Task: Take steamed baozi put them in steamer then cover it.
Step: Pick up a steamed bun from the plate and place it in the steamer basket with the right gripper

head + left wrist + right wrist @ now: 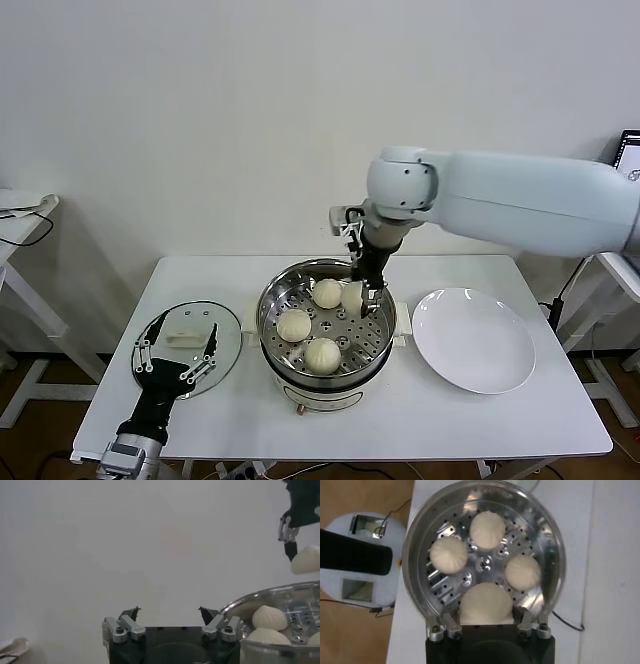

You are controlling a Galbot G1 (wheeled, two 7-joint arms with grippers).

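Observation:
The steamer [268, 322] stands mid-table with three steamed baozi [327, 292] [294, 324] [322, 354] on its perforated tray. My right gripper [362, 298] hangs over the tray's back right, shut on a fourth baozi [351, 296]. In the right wrist view that held baozi [486, 602] sits between the fingers of the right gripper [486, 617], above the steamer [415, 555] and the three others [487, 530]. The cover [228, 330], a glass lid with a cream handle [187, 338], lies left of the steamer. My left gripper [180, 352] [170, 612] hovers open over it, holding nothing.
A white plate [473, 340] lies right of the steamer, bare. The table's front edge runs close below the steamer's white base [318, 400]. The left wrist view shows the steamer's rim [280, 592] and the held baozi [306, 560] farther off.

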